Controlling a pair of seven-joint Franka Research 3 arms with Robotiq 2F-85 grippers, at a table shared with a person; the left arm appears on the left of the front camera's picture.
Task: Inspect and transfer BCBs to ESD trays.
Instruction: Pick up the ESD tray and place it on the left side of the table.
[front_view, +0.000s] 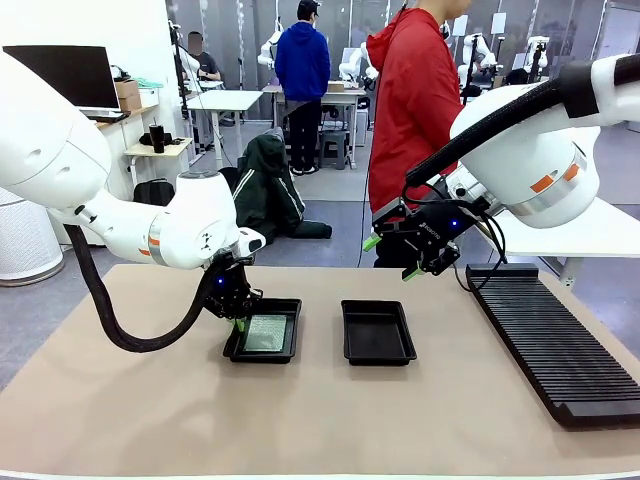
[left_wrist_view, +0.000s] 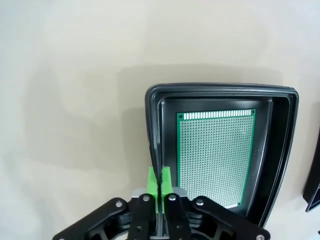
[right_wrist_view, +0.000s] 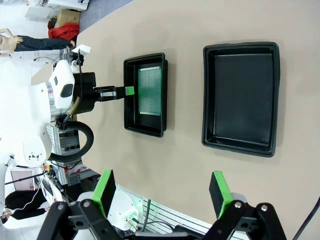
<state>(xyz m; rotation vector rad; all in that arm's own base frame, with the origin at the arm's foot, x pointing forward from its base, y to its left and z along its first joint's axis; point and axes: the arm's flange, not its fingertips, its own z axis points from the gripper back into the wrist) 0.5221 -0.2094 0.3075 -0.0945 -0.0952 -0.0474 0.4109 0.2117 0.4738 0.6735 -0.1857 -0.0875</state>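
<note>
A pale green perforated BCB (front_view: 264, 332) (left_wrist_view: 215, 150) (right_wrist_view: 150, 91) lies flat on the floor of the left ESD tray (front_view: 262, 356) (left_wrist_view: 220, 88) (right_wrist_view: 145, 131). My left gripper (front_view: 238, 312) (left_wrist_view: 161, 181) (right_wrist_view: 129, 91) is shut, its green pads pressed together right at that tray's left rim and beside the board; I cannot tell whether they pinch the wall. The right ESD tray (front_view: 378, 332) (right_wrist_view: 243, 95) holds nothing. My right gripper (front_view: 394, 258) (right_wrist_view: 162, 192) hangs open in the air behind the right tray, with nothing between its fingers.
A long black ribbed rack (front_view: 555, 340) lies along the table's right side. A person in a red hoodie (front_view: 415, 100) stands at the far edge, behind the right arm. Bare tan tabletop (front_view: 300, 420) stretches in front of both trays.
</note>
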